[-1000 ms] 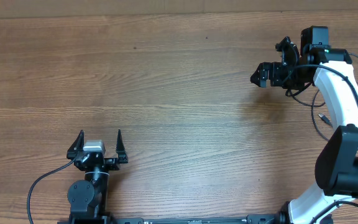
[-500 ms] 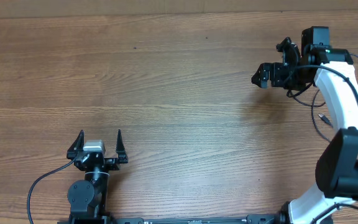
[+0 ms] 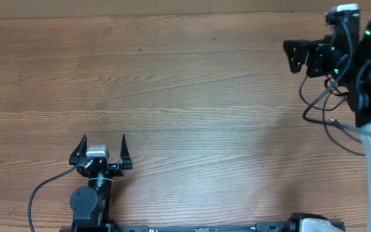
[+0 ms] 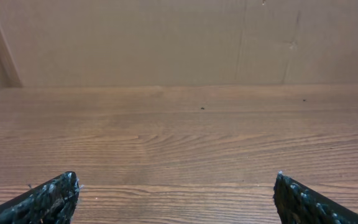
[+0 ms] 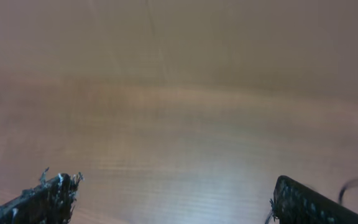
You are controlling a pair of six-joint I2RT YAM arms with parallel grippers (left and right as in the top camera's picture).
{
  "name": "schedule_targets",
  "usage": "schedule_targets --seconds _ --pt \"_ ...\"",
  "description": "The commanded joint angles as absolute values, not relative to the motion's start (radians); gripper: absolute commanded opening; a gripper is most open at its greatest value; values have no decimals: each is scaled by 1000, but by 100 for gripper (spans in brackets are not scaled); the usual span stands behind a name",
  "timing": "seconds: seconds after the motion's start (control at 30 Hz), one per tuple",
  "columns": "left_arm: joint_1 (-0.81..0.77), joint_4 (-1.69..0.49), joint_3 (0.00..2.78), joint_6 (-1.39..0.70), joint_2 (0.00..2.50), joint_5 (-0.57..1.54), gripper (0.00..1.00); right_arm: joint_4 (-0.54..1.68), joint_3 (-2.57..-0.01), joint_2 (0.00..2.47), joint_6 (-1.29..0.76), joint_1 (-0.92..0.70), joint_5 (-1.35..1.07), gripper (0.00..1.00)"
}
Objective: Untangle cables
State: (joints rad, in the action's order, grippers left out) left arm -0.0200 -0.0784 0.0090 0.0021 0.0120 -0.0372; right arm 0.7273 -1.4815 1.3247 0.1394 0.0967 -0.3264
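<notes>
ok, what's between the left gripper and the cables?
Nothing. The overhead view shows only bare table between the open left gripper and the cables at the far right. The left wrist view also shows only bare wood ahead.

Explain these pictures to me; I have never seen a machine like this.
These are two robot arms at a wooden table. The overhead picture looks straight down. It shows the left arm at the bottom edge and the right arm at the far right. The other two pictures come from a camera on each wrist, looking out between that arm's own two fingers. The left fingers are spread apart over bare wood and hold nothing. The right fingers are also spread and empty, though that picture is blurred. Beside the right arm loop thin black cables, one ending in a small plug. I cannot tell which of them are the arm's own wiring.
</notes>
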Motion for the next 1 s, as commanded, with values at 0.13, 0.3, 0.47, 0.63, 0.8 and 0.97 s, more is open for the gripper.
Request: schedule_targets --seconds 0.13,0.3,0.47,0.63,0.8,0.97 --pt "-27 -78 6 -7 4 -26 100 413 -1215 1140 131 96 -379 100" --pt "-27 -78 6 -7 4 -26 100 91 -891 979 54 96 -383 100" --pt "-27 -78 6 -7 4 -26 100 -226 -551 801 53 96 -382 100" --pt "-27 -78 6 -7 4 -26 100 -438 -295 640 53 96 -378 100" --pt "-27 -78 6 -7 4 -26 100 -550 -114 503 52 96 -374 100" --pt "-27 -78 6 -7 4 -26 100 -543 -19 392 52 96 -375 100"
